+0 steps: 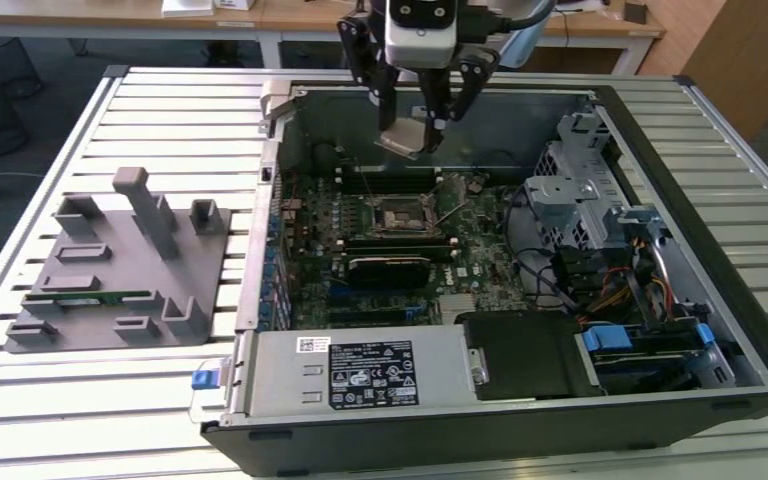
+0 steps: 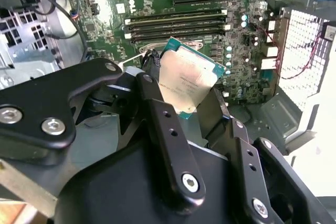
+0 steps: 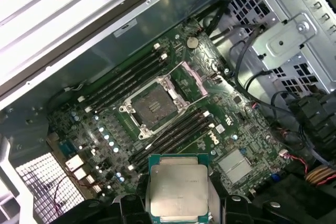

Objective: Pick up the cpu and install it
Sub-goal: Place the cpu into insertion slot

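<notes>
Gripper (image 1: 415, 125) is clamped on the cpu (image 1: 408, 137), held above the motherboard (image 1: 478, 260) (well apart from the open socket (image 3: 155, 106)), so good execution likely requires a level chip and edges squared to the socket frame.

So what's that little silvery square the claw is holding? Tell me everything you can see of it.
It is the cpu: a small flat square chip with a silvery-grey metal top plate, faint print and a thin green rim. The gripper pinches it by two opposite edges between black fingers, and it sits tilted in the exterior view. It hangs above the motherboard inside the open computer case, touching nothing else, well clear of the silvery-framed socket.
</notes>
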Controlling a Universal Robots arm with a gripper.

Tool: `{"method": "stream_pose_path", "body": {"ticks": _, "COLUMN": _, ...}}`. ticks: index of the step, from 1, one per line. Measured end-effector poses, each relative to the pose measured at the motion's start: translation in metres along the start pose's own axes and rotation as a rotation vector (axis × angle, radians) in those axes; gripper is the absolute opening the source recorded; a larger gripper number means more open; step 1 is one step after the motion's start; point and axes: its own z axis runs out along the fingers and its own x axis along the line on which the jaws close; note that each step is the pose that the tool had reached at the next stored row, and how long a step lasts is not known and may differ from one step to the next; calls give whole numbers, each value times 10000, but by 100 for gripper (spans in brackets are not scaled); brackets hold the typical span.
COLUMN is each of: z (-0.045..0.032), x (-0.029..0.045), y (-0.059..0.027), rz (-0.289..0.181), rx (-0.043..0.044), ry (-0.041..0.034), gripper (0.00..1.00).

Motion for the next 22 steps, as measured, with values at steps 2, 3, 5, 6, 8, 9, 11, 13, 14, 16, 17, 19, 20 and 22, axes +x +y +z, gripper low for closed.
{"method": "stream_pose_path", "body": {"ticks": 2, "z": 8, "x": 0, "y": 0, "rz": 218, "rx": 7, "ry": -7, "gripper": 53}}
{"method": "stream_pose_path", "body": {"ticks": 3, "z": 11, "x": 0, "y": 0, "rz": 326, "rx": 11, "ry": -10, "gripper": 53}}
{"method": "stream_pose_path", "body": {"ticks": 5, "z": 17, "x": 1, "y": 0, "rz": 538, "rx": 19, "ry": -17, "gripper": 53}}
{"method": "stream_pose_path", "body": {"ticks": 6, "z": 20, "x": 1, "y": 0, "rz": 651, "rx": 23, "ry": -20, "gripper": 53}}
{"method": "stream_pose_path", "body": {"ticks": 8, "z": 26, "x": 1, "y": 0, "rz": 885, "rx": 32, "ry": -27, "gripper": 53}}
{"method": "stream_pose_path", "body": {"ticks": 9, "z": 28, "x": 1, "y": 0, "rz": 997, "rx": 37, "ry": -30, "gripper": 53}}
{"method": "stream_pose_path", "body": {"ticks": 11, "z": 33, "x": 2, "y": 0, "rz": 1224, "rx": 46, "ry": -38, "gripper": 53}}
{"method": "stream_pose_path", "body": {"ticks": 13, "z": 38, "x": 2, "y": 0, "rz": 1441, "rx": 55, "ry": -44, "gripper": 53}}
{"method": "stream_pose_path", "body": {"ticks": 14, "z": 41, "x": 2, "y": 0, "rz": 1551, "rx": 57, "ry": -48, "gripper": 53}}
{"method": "stream_pose_path", "body": {"ticks": 16, "z": 46, "x": 3, "y": 0, "rz": 1827, "rx": 69, "ry": -55, "gripper": 53}}
{"method": "stream_pose_path", "body": {"ticks": 17, "z": 48, "x": 3, "y": 0, "rz": 1970, "rx": 74, "ry": -58, "gripper": 53}}
{"method": "stream_pose_path", "body": {"ticks": 19, "z": 53, "x": 3, "y": 0, "rz": 2305, "rx": 89, "ry": -66, "gripper": 53}}
{"method": "stream_pose_path", "body": {"ticks": 20, "z": 55, "x": 3, "y": 0, "rz": 2484, "rx": 96, "ry": -70, "gripper": 53}}
{"method": "stream_pose_path", "body": {"ticks": 22, "z": 60, "x": 3, "y": 0, "rz": 2843, "rx": 112, "ry": -78, "gripper": 53}}
